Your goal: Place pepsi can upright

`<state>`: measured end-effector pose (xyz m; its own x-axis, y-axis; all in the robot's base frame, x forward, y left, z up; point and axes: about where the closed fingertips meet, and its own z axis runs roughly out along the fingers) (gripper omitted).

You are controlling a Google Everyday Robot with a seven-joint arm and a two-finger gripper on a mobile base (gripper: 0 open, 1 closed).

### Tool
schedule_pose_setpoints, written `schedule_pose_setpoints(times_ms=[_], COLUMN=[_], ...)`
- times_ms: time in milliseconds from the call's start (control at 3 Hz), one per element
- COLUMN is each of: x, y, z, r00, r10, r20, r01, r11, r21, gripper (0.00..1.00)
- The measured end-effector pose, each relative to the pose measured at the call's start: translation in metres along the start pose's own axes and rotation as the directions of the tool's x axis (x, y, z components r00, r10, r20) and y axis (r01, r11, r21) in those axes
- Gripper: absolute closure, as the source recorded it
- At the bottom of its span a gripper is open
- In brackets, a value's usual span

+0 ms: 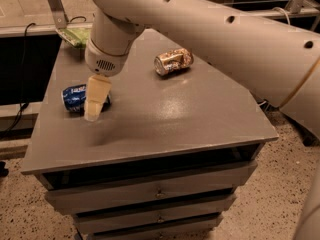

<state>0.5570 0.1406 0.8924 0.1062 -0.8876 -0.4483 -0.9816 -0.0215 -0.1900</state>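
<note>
Item one: the pepsi can (74,97) is lying on its side near the left edge of the table (165,119), its right end hidden behind the gripper. Item two: a green packet (75,35) is sitting at the far corner, well behind it. Item three: the gripper (96,100) is hanging point-down over the can's right end; the jaws are standing open, but you cannot tell whether they are touching the can. Item four: a gold-brown dented can (173,61) is lying well to the right, apart. Step in hand, as judged — you are reaching for the grasp. The next move is calling for the jaws to straddle the can's body squarely, then a lift and turn onto one end.
</note>
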Motion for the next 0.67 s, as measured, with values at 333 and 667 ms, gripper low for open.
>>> schedule_pose_setpoints(times_ms=[333, 667], x=[-0.023, -0.031], y=[0.001, -0.001], z=[0.028, 0.051], r00=[1.0, 0.999], r10=[0.016, 0.025], r20=[-0.002, -0.019], r01=[-0.016, -0.027], r11=[0.9991, 0.9978], r21=[-0.04, -0.061], gripper=[0.0, 0.0])
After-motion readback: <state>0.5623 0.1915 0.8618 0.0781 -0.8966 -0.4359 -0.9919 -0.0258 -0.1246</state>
